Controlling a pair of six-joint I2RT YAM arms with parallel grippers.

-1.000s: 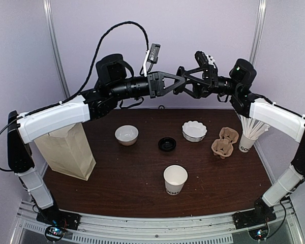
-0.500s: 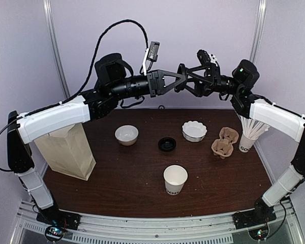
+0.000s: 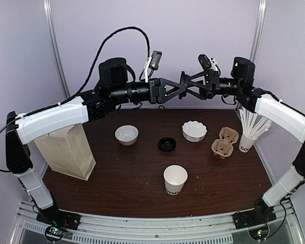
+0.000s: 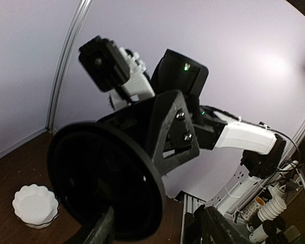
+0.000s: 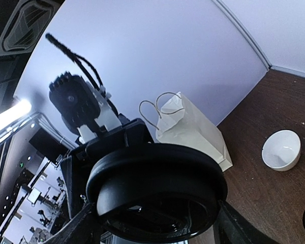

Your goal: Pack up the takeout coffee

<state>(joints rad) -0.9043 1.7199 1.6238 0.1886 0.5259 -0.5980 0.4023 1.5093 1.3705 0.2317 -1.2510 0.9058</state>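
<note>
- Two claws meet high above the cup (image 3: 175,179) and beyond it, apparently handing over the black lid (image 5: 157,178).
- My right claw (image 5: 157,221) spans the lid's rim; my left claw (image 4: 155,226) stands wide.
- Next, I judge: lower the lid, centre it, press it onto the cup.

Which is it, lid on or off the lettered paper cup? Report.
Off. The cup stands upright, its mouth open and its white inside showing; a black lid lies apart behind it.
</note>
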